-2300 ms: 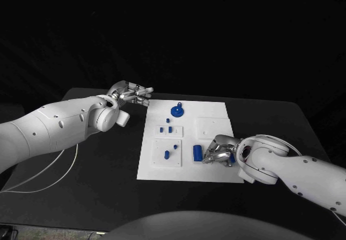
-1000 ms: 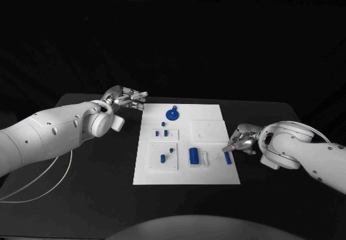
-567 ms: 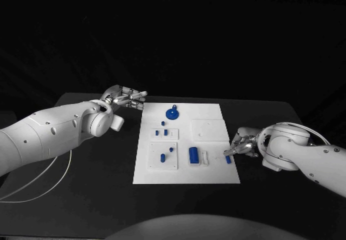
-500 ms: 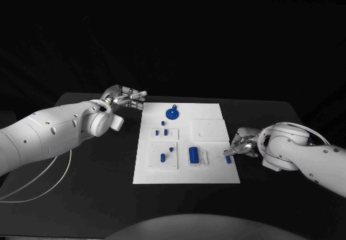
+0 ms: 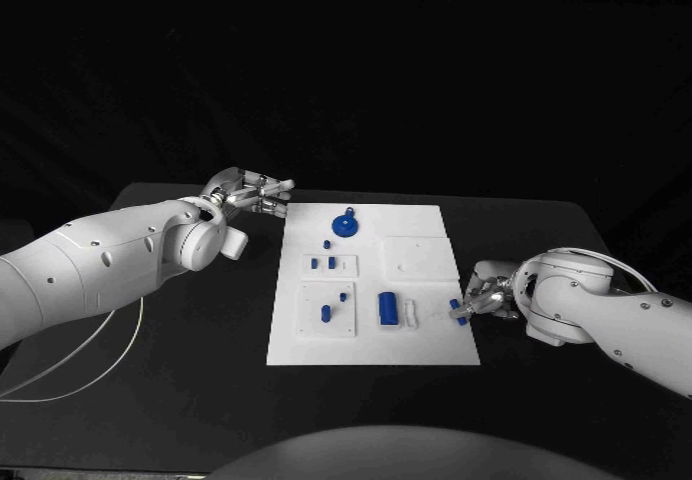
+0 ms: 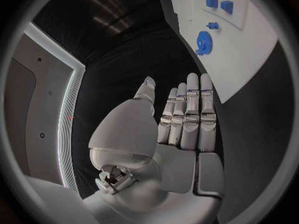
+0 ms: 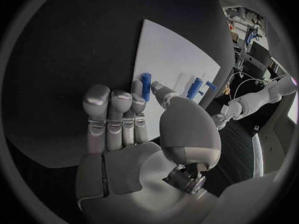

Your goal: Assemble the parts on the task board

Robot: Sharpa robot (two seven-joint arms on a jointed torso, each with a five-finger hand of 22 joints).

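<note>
The white task board (image 5: pixel 433 340) lies mid-table with several blue parts on it: a round geared piece (image 5: pixel 346 223), small pegs (image 5: pixel 323 264) and a thick cylinder (image 5: pixel 387 308). At the board's right edge my right hand (image 5: pixel 488 297) pinches a slim blue peg (image 5: pixel 456 308) between thumb and a fingertip. The right wrist view shows that peg (image 7: pixel 145 86) caught between the fingertips (image 7: pixel 138 95) over the board (image 7: pixel 165 59). My left hand (image 5: pixel 254 191) hovers off the board's far left corner, holding nothing. In its wrist view the fingers (image 6: pixel 190 112) are straight, with the geared piece (image 6: pixel 204 42) beyond them.
A small raised white plate (image 5: pixel 421 256) sits on the board's right half, and a white clip-like piece (image 5: pixel 410 314) lies beside the thick cylinder. A pale cable (image 5: pixel 87 375) loops on the black table (image 5: pixel 188 390) near the left arm.
The right hand left the board's near middle for its right edge, then closed on the slim peg lying there; the peg now sits tilted in its fingertips. The left hand stays put.
</note>
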